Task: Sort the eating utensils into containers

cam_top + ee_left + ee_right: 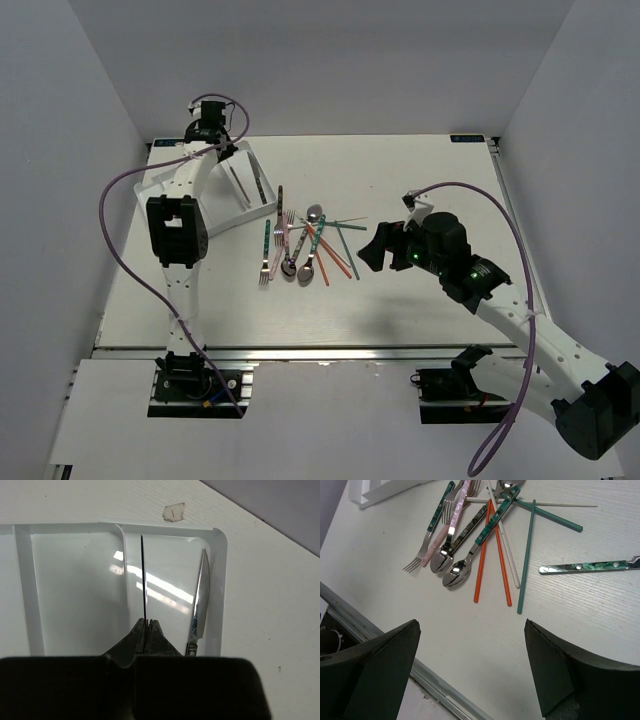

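**Left arm dropping one off, right arm eyeing the pile**

Top view: the white tray sits at the upper left of the bench, and the left arm reaches up over it. Two slim pieces show inside the tray. Everything else is a tangled pile in the middle of the frame, so I'd say the sort has barely started. The right end effector hangs just right of the pile, spread wide and holding nothing.

Left wrist view: the left end effector is pressed together on a thin dark piece. It's edge-on to the camera, so I can't tell if it's a knife or a chopstick. It runs along the rightmost compartment, close to the divider. A knife lies in that same compartment against the outer wall. I can't tell whether the held piece touches the tray floor. This looks like the placing step, so next it should just let go and lift straight out.

Right wrist view: the fingers sit wide apart in the bottom corners with bare bench between them. Above are a fork, overlapping spoons, two orange chopsticks and a teal chopstick. One teal-handled piece lies alone at the right edge. I'd grab that loner first, coming in low, since these things lie flat on the bench.
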Action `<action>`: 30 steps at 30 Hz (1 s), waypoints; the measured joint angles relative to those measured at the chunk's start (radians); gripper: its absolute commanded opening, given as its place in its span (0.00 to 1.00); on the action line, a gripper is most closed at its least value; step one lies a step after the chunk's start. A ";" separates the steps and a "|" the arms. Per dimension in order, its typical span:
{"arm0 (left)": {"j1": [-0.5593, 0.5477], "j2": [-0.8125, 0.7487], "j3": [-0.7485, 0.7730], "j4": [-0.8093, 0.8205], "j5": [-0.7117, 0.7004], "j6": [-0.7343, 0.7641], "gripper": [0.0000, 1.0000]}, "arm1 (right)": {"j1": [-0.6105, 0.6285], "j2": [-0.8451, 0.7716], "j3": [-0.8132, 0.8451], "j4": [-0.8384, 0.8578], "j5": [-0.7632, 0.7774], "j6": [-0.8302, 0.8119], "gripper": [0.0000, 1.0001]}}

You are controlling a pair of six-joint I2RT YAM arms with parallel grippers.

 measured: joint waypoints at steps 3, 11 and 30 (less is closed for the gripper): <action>0.020 0.000 -0.005 0.018 0.040 0.003 0.00 | 0.000 0.006 0.000 -0.014 0.000 -0.015 0.89; 0.005 0.005 -0.013 0.083 0.146 -0.009 0.22 | 0.000 0.026 0.000 -0.018 0.000 -0.040 0.89; -0.003 -0.417 -0.390 0.131 0.207 -0.037 0.98 | 0.000 0.114 0.007 -0.024 0.066 -0.036 0.89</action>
